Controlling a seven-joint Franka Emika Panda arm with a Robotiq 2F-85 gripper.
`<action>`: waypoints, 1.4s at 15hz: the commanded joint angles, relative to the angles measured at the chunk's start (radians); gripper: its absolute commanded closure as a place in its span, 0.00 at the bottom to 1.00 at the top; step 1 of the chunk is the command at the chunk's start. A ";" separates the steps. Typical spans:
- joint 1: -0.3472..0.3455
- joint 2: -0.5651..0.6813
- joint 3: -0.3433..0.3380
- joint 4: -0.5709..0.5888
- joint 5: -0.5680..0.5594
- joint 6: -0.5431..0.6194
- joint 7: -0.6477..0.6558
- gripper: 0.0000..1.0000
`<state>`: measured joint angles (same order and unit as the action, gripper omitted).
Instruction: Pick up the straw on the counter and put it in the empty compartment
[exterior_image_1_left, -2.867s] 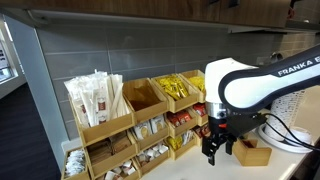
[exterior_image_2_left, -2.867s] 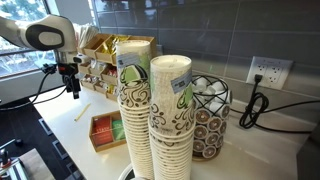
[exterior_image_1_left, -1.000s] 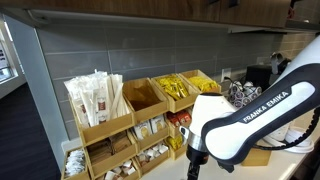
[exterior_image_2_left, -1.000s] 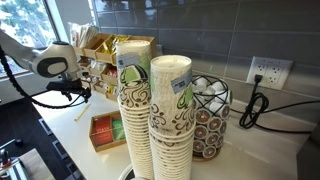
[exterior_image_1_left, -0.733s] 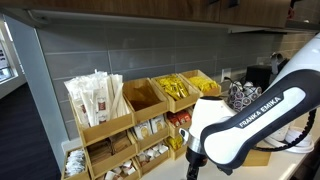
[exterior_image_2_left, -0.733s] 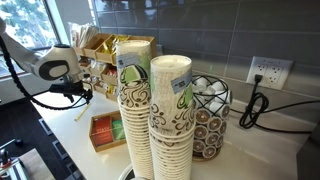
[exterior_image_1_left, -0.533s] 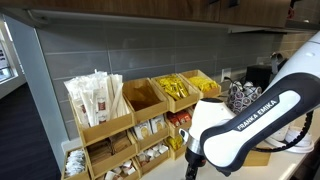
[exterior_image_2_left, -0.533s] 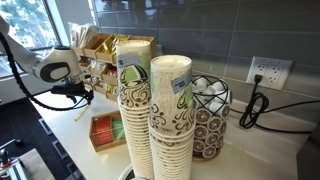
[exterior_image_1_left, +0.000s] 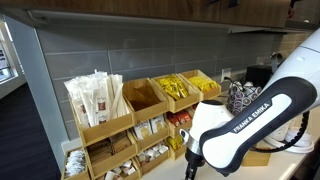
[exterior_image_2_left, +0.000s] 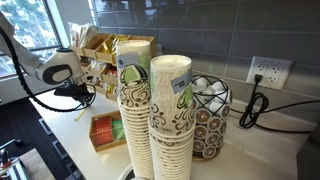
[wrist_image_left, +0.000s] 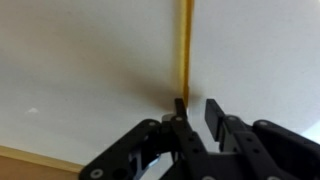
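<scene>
The straw (wrist_image_left: 185, 45) is a thin yellow stick lying on the pale counter (wrist_image_left: 80, 60); it runs straight away from my gripper (wrist_image_left: 197, 112). Its near end reaches the tip of the left finger (wrist_image_left: 180, 108). The jaws stand close together, with a gap wider than the straw still showing between them. In an exterior view the gripper (exterior_image_2_left: 84, 98) hangs low over the straw (exterior_image_2_left: 78, 115) on the counter (exterior_image_2_left: 62, 135). The empty compartment (exterior_image_1_left: 145, 97) is the bare wooden bin in the organiser's top row. In the other exterior view the gripper's fingers are out of sight below the picture's edge.
A bin of white wrapped sticks (exterior_image_1_left: 95, 98) and a bin of yellow packets (exterior_image_1_left: 178, 88) flank the empty one. Two tall stacks of paper cups (exterior_image_2_left: 150, 105), a red and green packet box (exterior_image_2_left: 105, 130) and a wire basket of pods (exterior_image_2_left: 210, 115) stand on the counter.
The jaws have drawn much closer together over the last second. The arm has come down and sideways, low over the straw.
</scene>
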<state>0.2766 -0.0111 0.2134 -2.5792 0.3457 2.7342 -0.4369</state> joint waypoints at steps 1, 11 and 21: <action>-0.010 0.004 0.009 -0.018 0.012 0.028 -0.025 1.00; 0.028 -0.221 -0.003 -0.085 0.058 0.005 -0.062 0.99; 0.160 -0.459 -0.074 -0.077 -0.111 0.281 -0.005 0.99</action>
<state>0.3995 -0.4315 0.1742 -2.6336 0.3158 2.9130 -0.4659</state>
